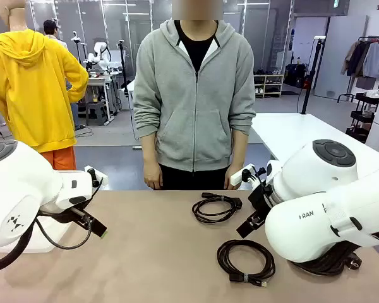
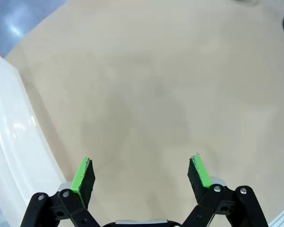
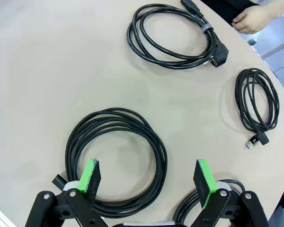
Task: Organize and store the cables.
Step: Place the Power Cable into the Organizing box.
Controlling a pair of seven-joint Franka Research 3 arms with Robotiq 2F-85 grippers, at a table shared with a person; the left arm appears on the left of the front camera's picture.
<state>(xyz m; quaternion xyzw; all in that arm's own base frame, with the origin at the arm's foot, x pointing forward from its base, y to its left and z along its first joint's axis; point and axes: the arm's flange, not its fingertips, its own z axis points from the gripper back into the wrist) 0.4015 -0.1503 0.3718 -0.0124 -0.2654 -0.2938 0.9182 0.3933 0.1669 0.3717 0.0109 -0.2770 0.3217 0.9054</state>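
1. Cables (image 1: 245, 260) lay coiled on the desk (image 1: 151, 252) to the right of the middle, well apart from the bin (image 2: 12, 142) at the left edge. On a long carry across the desk, a loop could sag and spill out of the grip.
2. The right hand (image 3: 146, 163) hung wide and empty over the large coil (image 3: 116, 161). One pad (image 3: 91, 175) was above the strands and the other was outside the ring. Closing there might have pinched only a turn or two, and the rest would have unwound on lifting.
3. Another coil (image 3: 199, 210) lay just beside the large one at the near edge, so a careless grip could have snagged both.
4. The plugged coil (image 3: 173, 35) lay near the person's hand (image 3: 253, 19) at the far edge, and a reach there risked a bump.
5. The left hand (image 2: 142, 165) was wide and empty over bare desk, just beside the bin. A sideways swing could have knocked the bin's wall.
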